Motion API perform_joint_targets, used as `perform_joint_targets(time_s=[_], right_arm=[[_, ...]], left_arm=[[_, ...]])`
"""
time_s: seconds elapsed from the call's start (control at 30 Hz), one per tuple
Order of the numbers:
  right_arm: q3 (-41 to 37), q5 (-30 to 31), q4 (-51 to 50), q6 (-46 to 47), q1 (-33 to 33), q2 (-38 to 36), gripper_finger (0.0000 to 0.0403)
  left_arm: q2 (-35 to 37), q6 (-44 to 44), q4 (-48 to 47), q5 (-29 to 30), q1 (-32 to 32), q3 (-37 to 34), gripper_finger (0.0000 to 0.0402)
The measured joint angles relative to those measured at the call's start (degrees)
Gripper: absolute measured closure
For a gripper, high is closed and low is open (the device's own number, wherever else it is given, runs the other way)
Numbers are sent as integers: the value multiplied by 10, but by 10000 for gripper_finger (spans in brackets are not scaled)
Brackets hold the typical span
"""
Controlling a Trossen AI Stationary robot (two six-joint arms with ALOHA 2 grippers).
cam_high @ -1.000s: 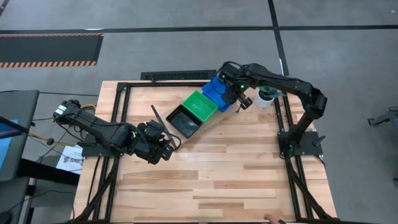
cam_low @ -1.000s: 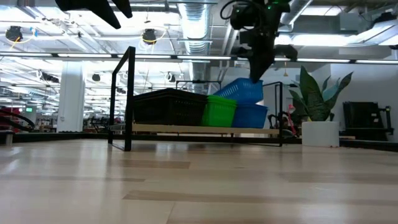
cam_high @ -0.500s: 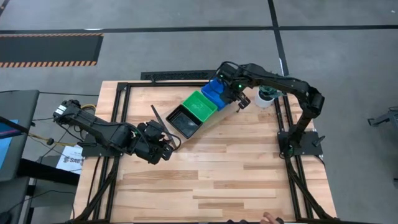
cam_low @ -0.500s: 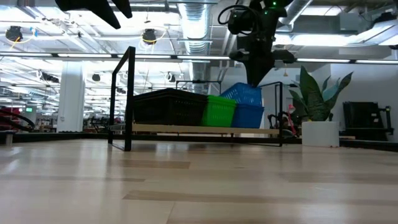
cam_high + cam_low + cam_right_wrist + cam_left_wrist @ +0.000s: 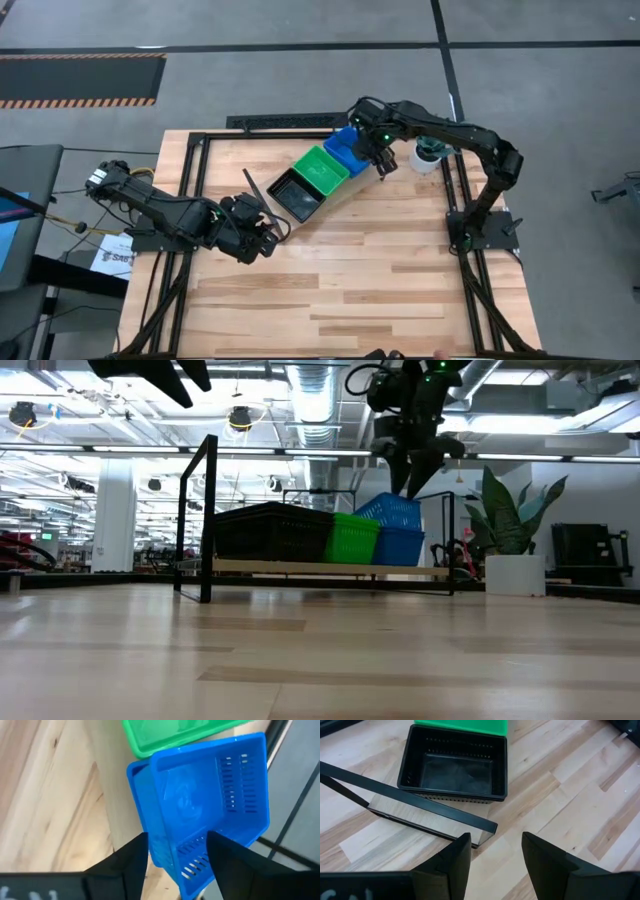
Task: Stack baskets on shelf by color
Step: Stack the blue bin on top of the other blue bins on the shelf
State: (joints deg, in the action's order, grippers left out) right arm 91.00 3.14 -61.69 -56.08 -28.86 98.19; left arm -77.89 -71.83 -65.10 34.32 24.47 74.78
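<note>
The shelf [image 5: 342, 194] lies slantwise at the table's far middle and carries three stacks of baskets. From left to right these are black [image 5: 297, 192], green [image 5: 320, 170] and blue [image 5: 348, 148]. The top blue basket [image 5: 210, 795] rests tilted in the blue one under it [image 5: 403, 546]. My right gripper [image 5: 177, 837] hangs open just over the near wall of that top basket. My left gripper [image 5: 495, 840] hovers open over the table, left of and nearer than the shelf, with nothing between its fingers. My right gripper points down with its open fingers on either side of the top blue basket's perforated wall [image 5: 186, 854]. Whether a finger touches that wall, I cannot tell. The basket lies tilted on the blue stack.
A white plant pot [image 5: 428, 157] stands right of the shelf, close to my right arm. Black wire frames [image 5: 205, 520] rise at the shelf's ends. Bare wooden tabletop [image 5: 360, 280] stretches from the shelf to the near edge.
My right gripper has opened and let go of the top blue basket, after shifting a little toward the shelf's left. The basket has sunk from a steeper tilt down onto the blue stack and lies there, a little tilted.
</note>
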Motion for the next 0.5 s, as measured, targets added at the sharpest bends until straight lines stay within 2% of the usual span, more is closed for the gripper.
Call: perform_joint_targets(time_s=[0.07,0.17,0.27,0.37,0.43,0.5], right_arm=[[0,0,-1,24,1,0,181],[0,0,-2,41,5,-7,205],[0,0,3,48,17,-28,256],[0,-1,18,78,27,-46,332],[-1,-3,45,130,31,-56,382],[-11,-6,97,191,30,-68,389]], left_arm=[[0,0,0,2,0,0,238],[0,0,0,5,0,0,238],[0,-5,0,5,0,0,238],[0,-8,0,8,0,0,238],[0,-16,0,18,0,0,238],[0,-28,0,34,0,0,238]])
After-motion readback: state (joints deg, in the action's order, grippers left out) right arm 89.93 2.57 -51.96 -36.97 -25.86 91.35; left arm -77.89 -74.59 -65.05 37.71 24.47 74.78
